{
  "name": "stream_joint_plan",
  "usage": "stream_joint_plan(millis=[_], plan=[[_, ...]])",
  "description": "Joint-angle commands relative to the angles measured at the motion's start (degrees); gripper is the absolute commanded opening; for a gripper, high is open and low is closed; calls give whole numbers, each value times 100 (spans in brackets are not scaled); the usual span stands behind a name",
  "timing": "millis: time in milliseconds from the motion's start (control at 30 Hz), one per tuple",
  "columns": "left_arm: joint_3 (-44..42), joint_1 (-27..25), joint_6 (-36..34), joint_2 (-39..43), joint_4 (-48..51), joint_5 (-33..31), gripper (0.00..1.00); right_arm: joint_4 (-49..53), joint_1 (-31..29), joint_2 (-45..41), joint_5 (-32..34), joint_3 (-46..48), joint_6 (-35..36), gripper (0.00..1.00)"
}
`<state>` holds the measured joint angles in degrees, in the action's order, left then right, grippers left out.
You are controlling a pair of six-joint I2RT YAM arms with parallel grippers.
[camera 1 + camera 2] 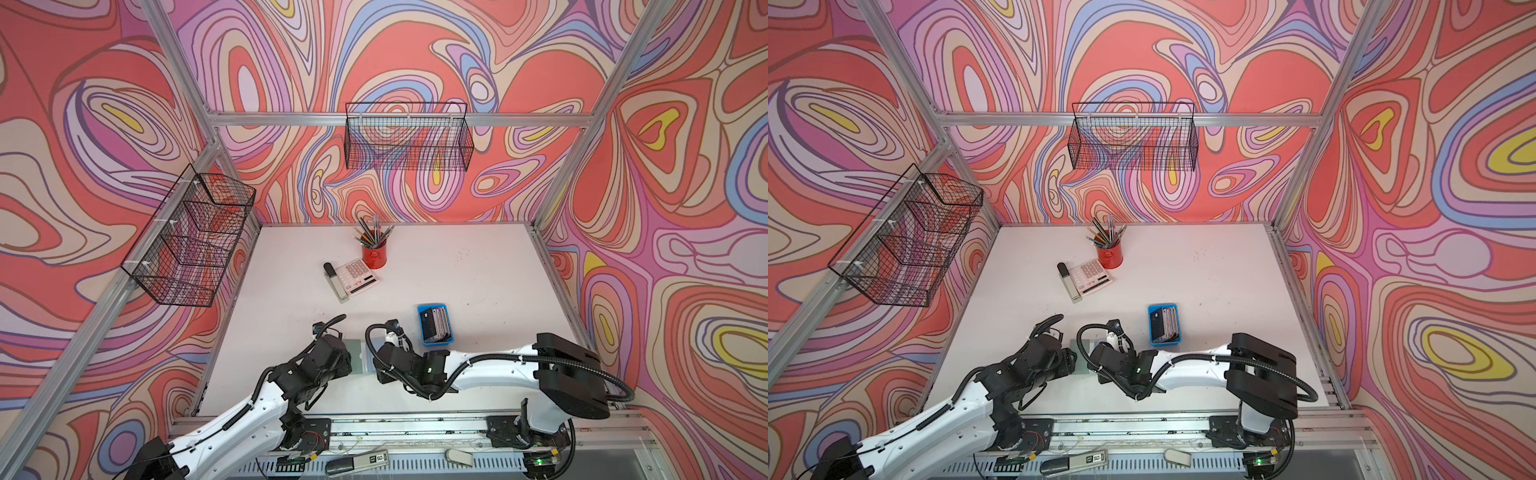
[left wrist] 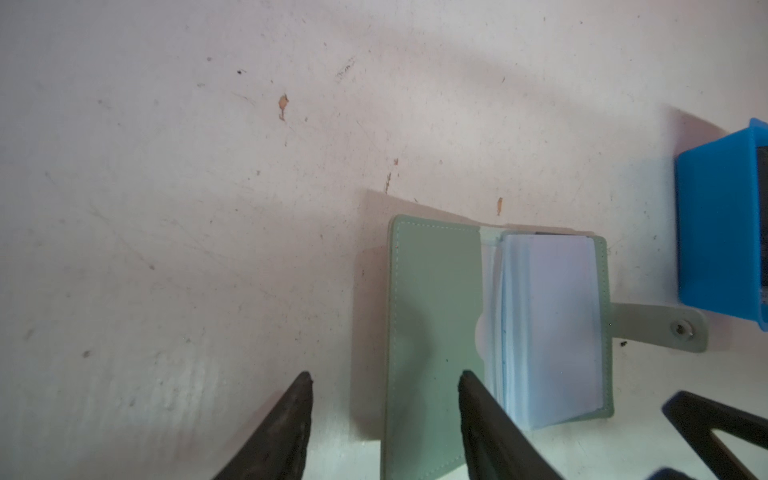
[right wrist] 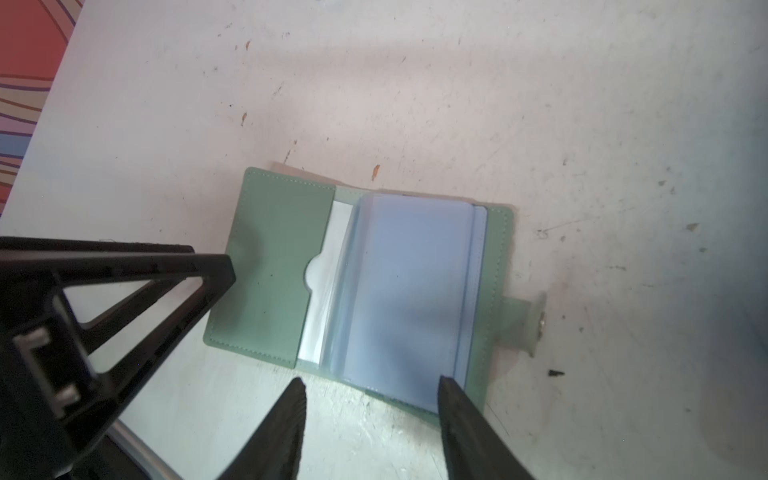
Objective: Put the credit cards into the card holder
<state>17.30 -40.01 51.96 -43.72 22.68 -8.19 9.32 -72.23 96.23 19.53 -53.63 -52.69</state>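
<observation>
The pale green card holder (image 1: 356, 353) (image 2: 436, 291) (image 3: 278, 257) lies open and flat on the white table, its clear sleeves (image 3: 411, 282) fanned up and its snap tab (image 2: 660, 324) pointing towards the tray. The credit cards (image 1: 436, 324) (image 1: 1166, 325) stand stacked in the blue tray (image 1: 420, 328) (image 2: 715, 232). My left gripper (image 2: 385, 376) is open. One finger is over the holder's left cover and the other is over bare table. My right gripper (image 3: 372, 380) is open at the near edge of the sleeves, holding nothing.
A red pencil cup (image 1: 374, 255), a calculator (image 1: 356, 274) and a stapler (image 1: 336, 282) sit further back on the table. Wire baskets (image 1: 409, 141) (image 1: 191, 241) hang on the back and left walls. The two arms nearly meet above the holder.
</observation>
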Motion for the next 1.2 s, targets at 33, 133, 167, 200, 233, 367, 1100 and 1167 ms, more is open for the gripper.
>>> stream_joint_plan(millis=[33, 133, 167, 200, 233, 367, 1100, 1167], plan=[[-90, 63, 141, -244, -312, 152, 53, -172, 234, 276, -170, -87, -196, 52], [-100, 66, 156, -552, -546, 258, 47, -175, 338, 429, -205, -87, -169, 50], [-89, 72, 156, -660, -596, 271, 45, -196, 357, 432, -219, -86, -152, 50], [-71, 72, 156, -756, -624, 283, 43, -260, 372, 432, -231, -59, -138, 50], [-47, 72, 148, -836, -627, 282, 42, -341, 372, 432, -261, -28, -121, 50], [-41, 72, 147, -1063, -720, 343, 35, -358, 376, 614, -291, -54, -71, 50], [-149, 72, 108, -1244, -1113, 635, 22, -890, 421, 1034, -847, -148, -208, 43], [-198, 72, 112, -1235, -1210, 668, 23, -931, 420, 1054, -901, -161, -220, 43]])
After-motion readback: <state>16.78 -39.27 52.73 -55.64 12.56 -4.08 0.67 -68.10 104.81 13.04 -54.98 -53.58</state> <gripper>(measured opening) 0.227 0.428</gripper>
